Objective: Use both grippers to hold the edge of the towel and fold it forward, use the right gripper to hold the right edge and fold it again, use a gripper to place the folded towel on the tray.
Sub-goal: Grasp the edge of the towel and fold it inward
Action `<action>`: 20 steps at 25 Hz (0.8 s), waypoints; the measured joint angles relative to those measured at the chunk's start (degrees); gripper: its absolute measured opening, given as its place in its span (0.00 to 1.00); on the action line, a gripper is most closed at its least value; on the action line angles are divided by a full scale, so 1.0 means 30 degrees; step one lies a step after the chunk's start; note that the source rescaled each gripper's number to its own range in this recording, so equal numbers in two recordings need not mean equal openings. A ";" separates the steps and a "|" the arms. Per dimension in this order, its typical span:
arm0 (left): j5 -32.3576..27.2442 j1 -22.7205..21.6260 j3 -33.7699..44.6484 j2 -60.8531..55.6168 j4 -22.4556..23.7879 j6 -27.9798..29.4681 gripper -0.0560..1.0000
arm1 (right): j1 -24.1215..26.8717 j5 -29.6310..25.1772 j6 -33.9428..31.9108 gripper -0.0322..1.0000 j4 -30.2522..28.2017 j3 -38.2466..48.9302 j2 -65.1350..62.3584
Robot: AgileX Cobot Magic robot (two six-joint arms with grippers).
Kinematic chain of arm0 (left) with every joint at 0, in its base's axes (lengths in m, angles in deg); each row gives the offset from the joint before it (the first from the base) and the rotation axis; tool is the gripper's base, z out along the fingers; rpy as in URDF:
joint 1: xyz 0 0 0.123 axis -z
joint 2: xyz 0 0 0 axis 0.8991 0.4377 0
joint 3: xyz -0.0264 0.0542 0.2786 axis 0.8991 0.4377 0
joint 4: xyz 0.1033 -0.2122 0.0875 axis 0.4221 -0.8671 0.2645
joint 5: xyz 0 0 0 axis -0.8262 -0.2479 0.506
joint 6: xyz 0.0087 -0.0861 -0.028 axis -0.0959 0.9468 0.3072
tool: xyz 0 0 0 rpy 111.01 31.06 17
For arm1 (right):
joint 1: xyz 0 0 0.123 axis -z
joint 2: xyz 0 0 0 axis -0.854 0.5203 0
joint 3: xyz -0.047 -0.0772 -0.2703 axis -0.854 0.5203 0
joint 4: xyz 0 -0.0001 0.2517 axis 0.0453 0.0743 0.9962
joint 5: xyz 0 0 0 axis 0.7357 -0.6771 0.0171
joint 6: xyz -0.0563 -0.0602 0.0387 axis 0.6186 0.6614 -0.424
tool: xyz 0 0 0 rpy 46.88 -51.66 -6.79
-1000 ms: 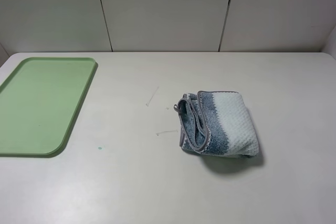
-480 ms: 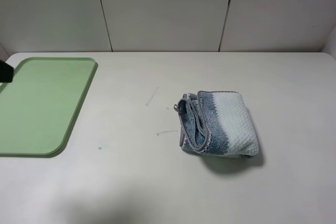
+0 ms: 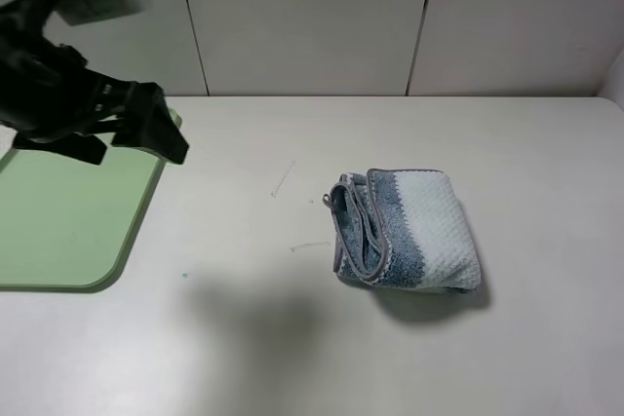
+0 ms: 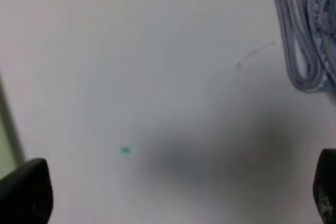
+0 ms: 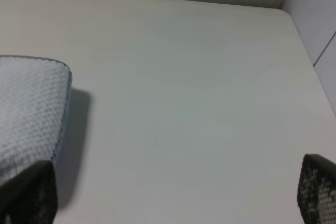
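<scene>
**Folded striped towel on a pale surface, left arm above the tray**

A wide, off-white surface [image 3: 390,358] fills the high view, backed by pale wall panels along its far edge.

At the left edge of the surface lies the tray [image 3: 58,231], a large, flat, light-green rectangle with rounded corners and a low rim. Nothing rests on it.

A bulky black robot arm [image 3: 49,94] reaches in over the far part of the tray, near the surface's far left corner, raised clear of the tray. Its left hand [image 3: 156,133] sits above the tray's far right corner. In the left wrist view only the two dark fingertips [image 4: 23,192] show, far apart, so the hand is spread wide and holds nothing.

The towel [image 3: 409,231] lies right of the surface's middle, well apart from the tray. It is bunched into a folded bundle, with pale blue-white and dark blue-grey stripes and a thin grey hem [image 3: 356,231] curling along its left side.

The right hand [image 5: 173,192] appears only in the right wrist view, its fingertips set wide apart and empty, high above the surface.

A small green speck [image 3: 185,276] marks the surface near the tray's near right corner.
</scene>
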 joint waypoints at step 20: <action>0.3746 0.5867 -0.5460 0.9019 -0.0187 0.1334 1.00 | 0.0000 -0.0022 0.0000 1.00 0.0000 0.0000 0.0000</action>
